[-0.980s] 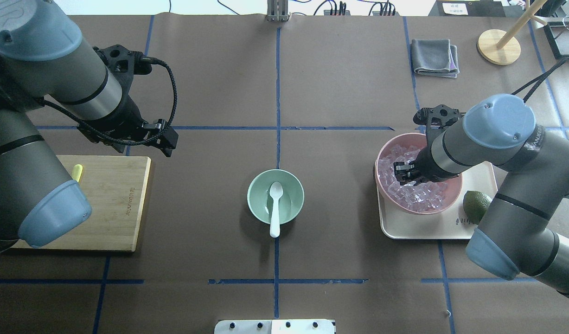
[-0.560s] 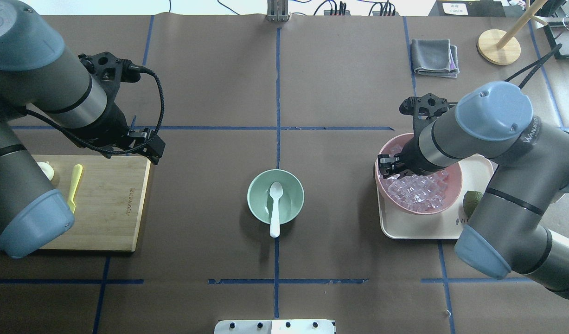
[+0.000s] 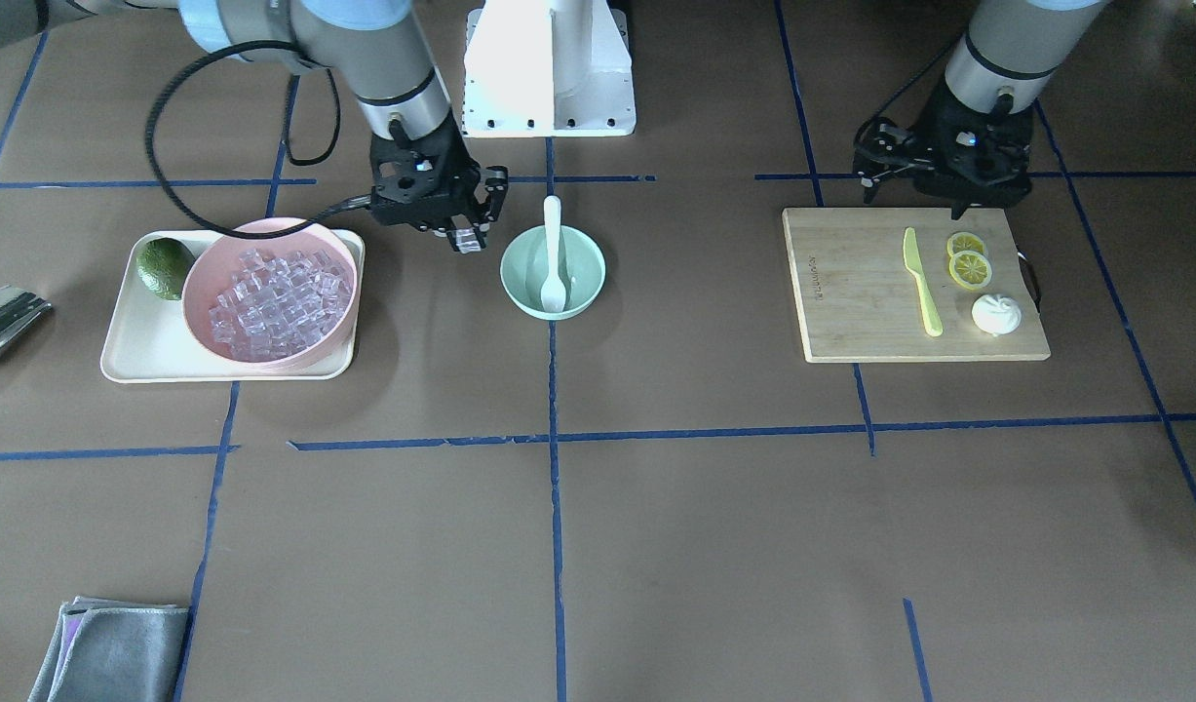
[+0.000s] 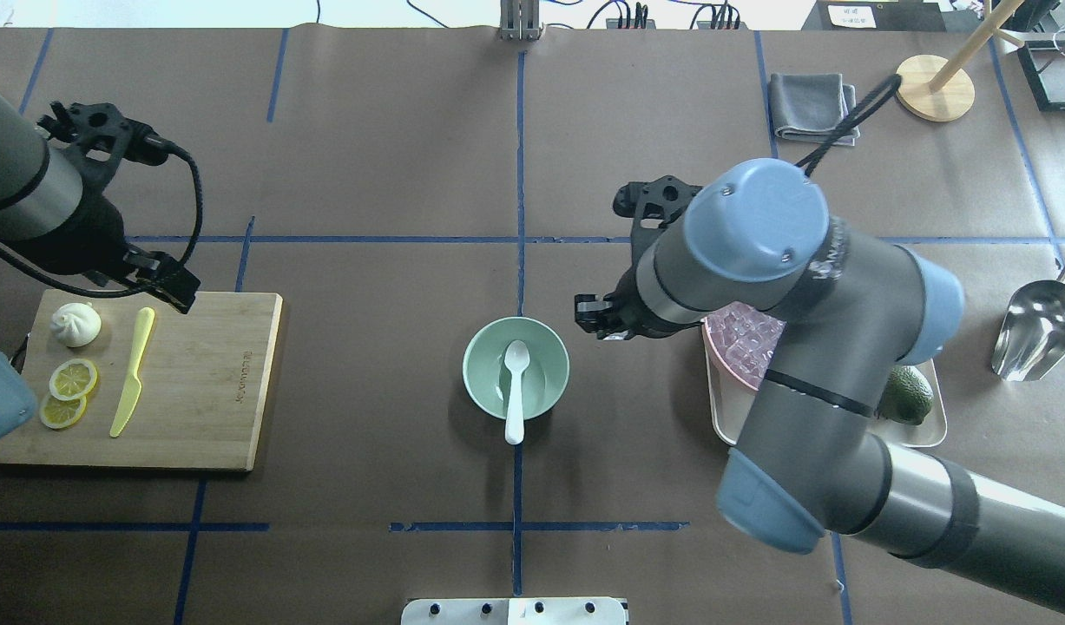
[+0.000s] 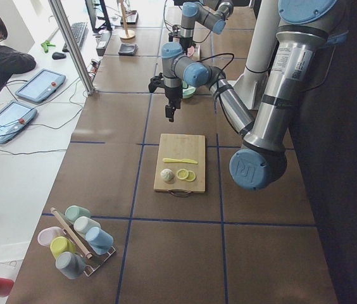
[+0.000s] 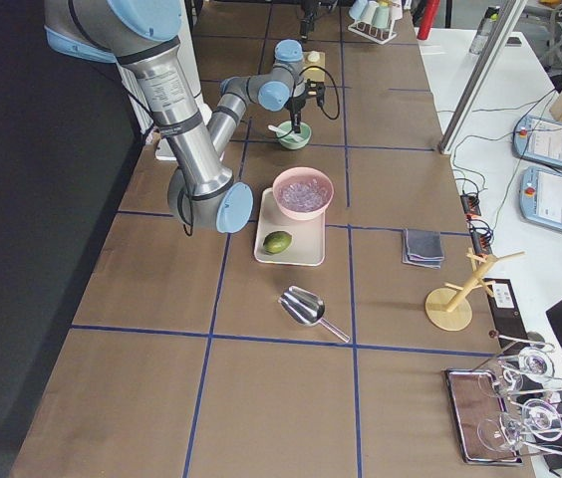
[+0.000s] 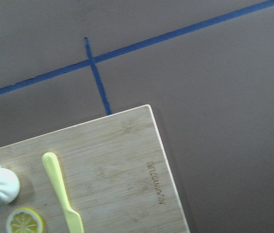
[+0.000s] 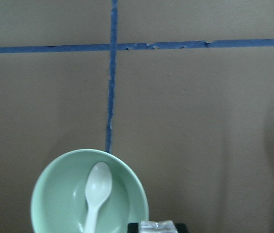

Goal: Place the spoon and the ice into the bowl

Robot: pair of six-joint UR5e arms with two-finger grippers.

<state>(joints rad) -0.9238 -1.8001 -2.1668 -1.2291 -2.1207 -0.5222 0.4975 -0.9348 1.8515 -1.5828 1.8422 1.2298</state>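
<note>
The mint-green bowl (image 4: 472, 369) stands at the table's middle with the white spoon (image 4: 516, 391) in it, scoop down and handle over the near rim. My right gripper (image 4: 589, 316) hangs just right of the bowl, shut on one clear ice cube (image 3: 469, 242). The cube shows between the fingertips in the right wrist view (image 8: 157, 225), beside the bowl (image 8: 54, 194). More ice (image 3: 266, 297) fills the pink bowl (image 3: 196, 283). My left gripper (image 4: 174, 291) is open and empty over the far edge of the cutting board (image 4: 202, 382).
The pink bowl and an avocado (image 4: 907, 395) sit on a cream tray (image 3: 130, 363). The board holds a yellow-green knife (image 4: 131, 382), lemon slices and a white bun. A metal scoop (image 4: 1035, 330), a grey cloth (image 4: 814, 106) and a wooden stand (image 4: 931, 87) lie on the right.
My right gripper has risen out of the pink bowl and moved left to the green bowl's side with an ice cube. My left arm has drawn back left, uncovering the board.
</note>
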